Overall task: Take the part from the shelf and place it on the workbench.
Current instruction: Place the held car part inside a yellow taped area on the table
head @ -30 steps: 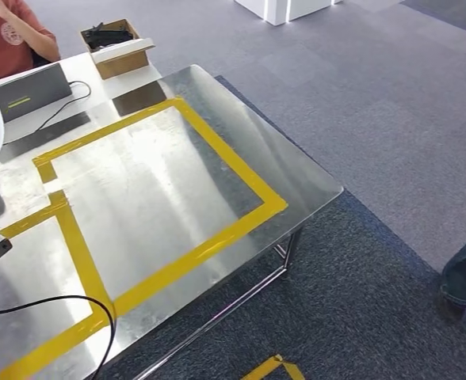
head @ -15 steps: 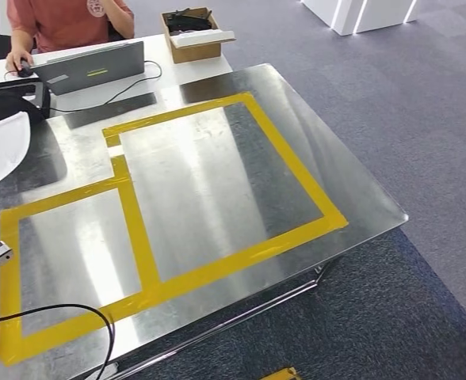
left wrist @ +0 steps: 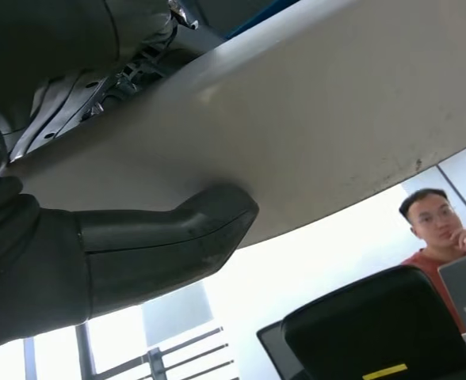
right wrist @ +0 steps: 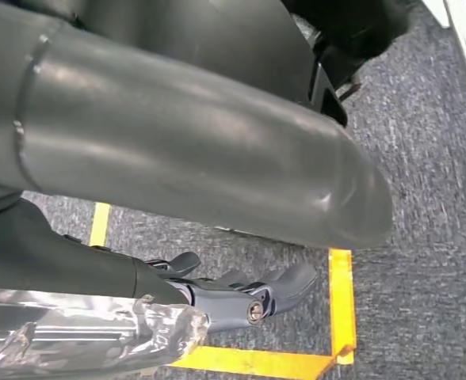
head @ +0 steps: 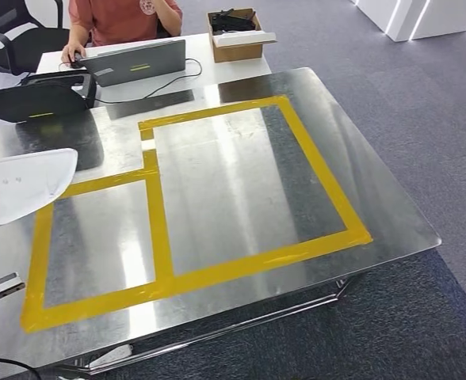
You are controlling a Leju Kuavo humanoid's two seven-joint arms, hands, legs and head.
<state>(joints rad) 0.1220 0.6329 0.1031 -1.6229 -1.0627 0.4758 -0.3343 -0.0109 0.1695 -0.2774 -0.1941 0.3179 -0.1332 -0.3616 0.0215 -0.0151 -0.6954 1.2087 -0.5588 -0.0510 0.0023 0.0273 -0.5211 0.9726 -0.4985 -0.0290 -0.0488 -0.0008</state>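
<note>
The shiny sheet-metal tabletop (head: 242,182), marked with yellow tape rectangles (head: 158,226), spreads wide ahead. At its left edge hangs the smooth white curved plastic part (head: 21,184), held over the metal; the left hand (left wrist: 69,261) grips it, thick grey thumb pressed flat against its pale underside. The right hand (right wrist: 219,297) hangs over grey carpet (right wrist: 422,158), dark fingers loosely apart, holding nothing. Beyond, an open brown cardboard box (head: 238,36) holds black items.
</note>
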